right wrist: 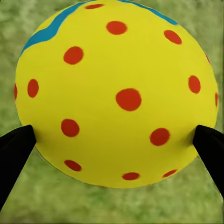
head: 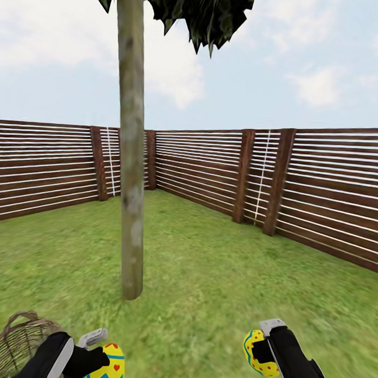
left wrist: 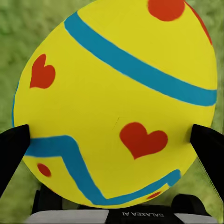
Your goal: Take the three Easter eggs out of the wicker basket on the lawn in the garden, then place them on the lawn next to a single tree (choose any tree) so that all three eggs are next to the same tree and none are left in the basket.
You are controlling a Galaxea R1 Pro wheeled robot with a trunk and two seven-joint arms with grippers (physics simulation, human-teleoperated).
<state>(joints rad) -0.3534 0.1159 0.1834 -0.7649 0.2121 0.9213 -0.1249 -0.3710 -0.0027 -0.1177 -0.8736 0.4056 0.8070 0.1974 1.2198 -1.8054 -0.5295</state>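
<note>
1. Jaws of the left gripper (left wrist: 112, 140) pinched on a bright yellow egg with blue bands and red hearts (left wrist: 116, 102), one black finger (left wrist: 13, 149) pressed on each side.
2. Same heart egg (head: 109, 365) seen from the head view, low down at the left, right in front of the black left arm.
3. Jaws of the right gripper (right wrist: 112, 140) squeezed on a bright yellow egg with red dots and a blue band (right wrist: 116, 93), one black fingertip (right wrist: 16, 147) on each side.
4. Same dotted egg (head: 256, 352) seen from the head view, low down at the right, just beside the black right arm.
5. Both eggs held up in the air, with blurry green grass far under them.
6. Small brown wicker basket with a loop handle (head: 15, 341) down on the short green lawn (head: 218, 282), just left of the left arm. Cannot tell what lies inside.
7. Tall tree with a thin pale grey-green trunk (head: 131, 209) straight ahead, between the two grippers and a bit to the left, dark leaves up top.
8. Dark brown fence of flat slats and thick posts (head: 276, 181) all around the back of the grass, under a blue sky with white clouds.
</note>
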